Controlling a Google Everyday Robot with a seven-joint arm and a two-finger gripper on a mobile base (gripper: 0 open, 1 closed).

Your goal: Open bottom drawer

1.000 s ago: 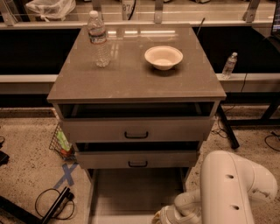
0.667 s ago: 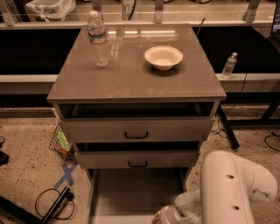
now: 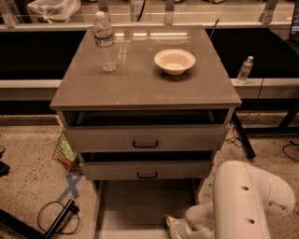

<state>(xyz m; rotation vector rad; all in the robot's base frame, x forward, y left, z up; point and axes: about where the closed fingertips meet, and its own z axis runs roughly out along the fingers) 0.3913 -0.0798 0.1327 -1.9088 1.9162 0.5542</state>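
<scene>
Below front edge of worktop (image 3: 140,91), stack of three grey-beige drawers. Lowest of them: bottom drawer (image 3: 140,210), drawn far out toward camera, plain grey tray exposed, front panel and handle cut off by lower frame edge. Above it, middle drawer (image 3: 147,169) and top drawer (image 3: 145,137), each slightly ajar with a dark gap over it, each with a small black bar handle at centre.

Low over front-right part of that open tray: gripper (image 3: 174,227), pale, cut off by frame bottom; open or closed, cannot tell. Beside it, bulky white arm (image 3: 243,200), under worktop's front-right corner, just beside cabinet.

On worktop left of centre, about midway front to back: clear water bottle (image 3: 105,42), upright, capped. About midway front to back, right of centre: cream bowl (image 3: 174,60), upright, well apart from water bottle.

Beyond right edge, on ledge (image 3: 275,82): second small bottle (image 3: 245,69), upright.

On speckled floor below front-left corner: wire basket (image 3: 65,154), blue tape cross (image 3: 71,186), black cable (image 3: 56,221) in a loop. Past back-left corner: crumpled plastic bag (image 3: 53,8).
</scene>
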